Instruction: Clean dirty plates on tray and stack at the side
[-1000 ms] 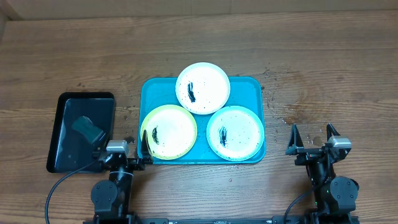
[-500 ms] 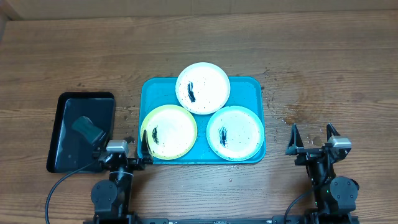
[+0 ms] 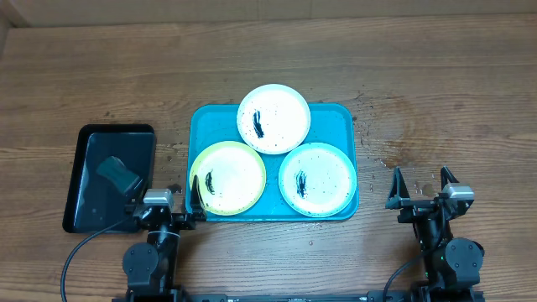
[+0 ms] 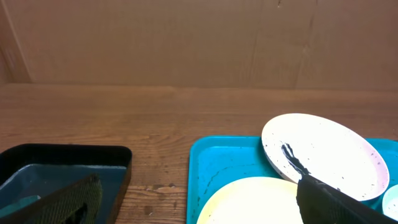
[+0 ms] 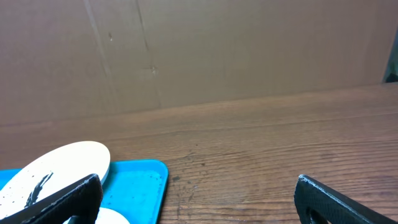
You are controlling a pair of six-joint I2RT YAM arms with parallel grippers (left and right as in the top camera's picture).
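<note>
The turquoise tray (image 3: 336,117) lies mid-table and holds three smeared plates: a white-rimmed plate (image 3: 274,118) at the back, a yellow-green plate (image 3: 227,178) front left and a light teal plate (image 3: 316,179) front right. My left gripper (image 3: 164,199) is open and empty at the tray's front left corner. My right gripper (image 3: 427,184) is open and empty over bare wood right of the tray. The left wrist view shows the tray (image 4: 224,171), the white plate (image 4: 323,152) and the yellow-green plate (image 4: 249,202). The right wrist view shows the tray (image 5: 140,180) and the white plate (image 5: 59,168).
A smaller black tray (image 3: 92,197) lies at the left with a dark sponge (image 3: 118,174) in it; its corner also shows in the left wrist view (image 4: 62,165). Dark specks and wet marks dot the wood (image 3: 394,126) right of the turquoise tray. A cardboard wall stands behind.
</note>
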